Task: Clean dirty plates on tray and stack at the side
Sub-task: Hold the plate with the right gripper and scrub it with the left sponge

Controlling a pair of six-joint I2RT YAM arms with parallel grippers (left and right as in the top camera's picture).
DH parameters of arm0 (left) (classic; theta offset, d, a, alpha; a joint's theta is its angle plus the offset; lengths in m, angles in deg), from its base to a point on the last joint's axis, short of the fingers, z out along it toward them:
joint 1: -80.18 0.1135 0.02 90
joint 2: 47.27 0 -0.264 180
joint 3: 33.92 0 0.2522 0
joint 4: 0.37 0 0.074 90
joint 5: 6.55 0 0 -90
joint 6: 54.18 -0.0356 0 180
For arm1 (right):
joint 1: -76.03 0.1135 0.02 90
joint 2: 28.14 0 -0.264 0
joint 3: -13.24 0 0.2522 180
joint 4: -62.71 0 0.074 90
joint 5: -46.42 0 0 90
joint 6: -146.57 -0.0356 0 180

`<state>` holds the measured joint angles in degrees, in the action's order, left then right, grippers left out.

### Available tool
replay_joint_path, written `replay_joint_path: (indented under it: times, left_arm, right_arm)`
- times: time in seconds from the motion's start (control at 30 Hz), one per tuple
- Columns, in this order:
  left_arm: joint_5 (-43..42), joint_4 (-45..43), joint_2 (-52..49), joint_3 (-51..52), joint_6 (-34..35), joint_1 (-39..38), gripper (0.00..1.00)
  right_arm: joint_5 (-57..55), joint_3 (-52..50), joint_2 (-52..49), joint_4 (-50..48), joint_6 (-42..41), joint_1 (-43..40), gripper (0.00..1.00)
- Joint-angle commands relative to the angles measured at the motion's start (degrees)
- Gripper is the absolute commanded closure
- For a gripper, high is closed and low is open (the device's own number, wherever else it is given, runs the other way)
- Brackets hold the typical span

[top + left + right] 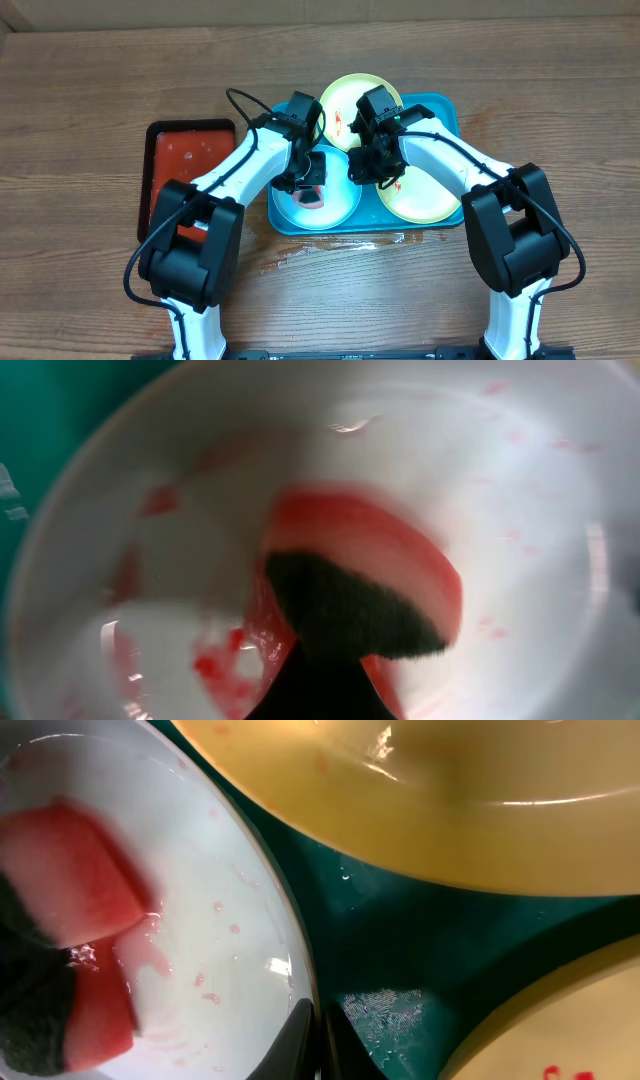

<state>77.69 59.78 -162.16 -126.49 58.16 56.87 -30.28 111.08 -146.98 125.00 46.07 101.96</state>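
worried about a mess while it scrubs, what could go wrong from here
1. The right pincer grips only the rim of the light blue plate, so the sponge pushed by the left pincer could tip or slide it.
2. Red liquid pooled in that plate may slop onto the tray or the nearby yellow-green plate.
3. A puddle already lies on the table in front of the tray; more scrubbing could add to it.

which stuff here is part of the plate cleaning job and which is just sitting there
In the job: light blue plate, far yellow-green plate, near yellow-green plate, turquoise tray, red sponge in left tool.
Lying about: red tray, wet patch on table.
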Motion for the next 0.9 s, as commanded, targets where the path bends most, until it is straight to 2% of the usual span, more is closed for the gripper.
replay_joint_path:
  times: [0.0, 0.13, 0.33, 0.43, 0.5, 0.6, 0.87]
  left_arm:
    - [19.04, 2.4, -1.68, 0.35, -0.13, 0.09, 0.96]
    - [25.73, 4.44, -1.68, 0.15, -0.11, 1.18, 0.96]
    - [24.39, 6.25, -1.57, -4.42, -0.11, 2.03, 0.96]
    - [17.31, 7.39, -1.57, -8.7, -0.79, 2.03, 0.96]
    - [4.98, 5.79, -1.57, -10.49, -3.3, 2.03, 0.96]
    - [-4.26, 3.5, -1.81, -9.97, -3.52, 1.9, 0.96]
    - [-5.42, -5.99, -2.01, -1.81, -3.04, 1.18, 0.96]
  right_arm:
    - [-0.35, -0.79, -0.98, -0.28, -0.04, 0.0, 0.96]
    - [-0.37, -0.79, -0.98, -0.33, -0.02, 0.0, 0.96]
    - [-0.35, -0.79, -0.98, -0.37, -0.04, 0.0, 0.96]
    - [-0.35, -0.79, -0.98, -0.35, -0.04, 0.0, 0.96]
    - [-0.35, -0.79, -0.98, -0.37, -0.04, 0.0, 0.96]
    - [-0.37, -0.79, -0.98, -0.37, -0.04, 0.0, 0.96]
    - [-0.37, -0.79, -0.98, -0.44, -0.04, 0.0, 0.96]
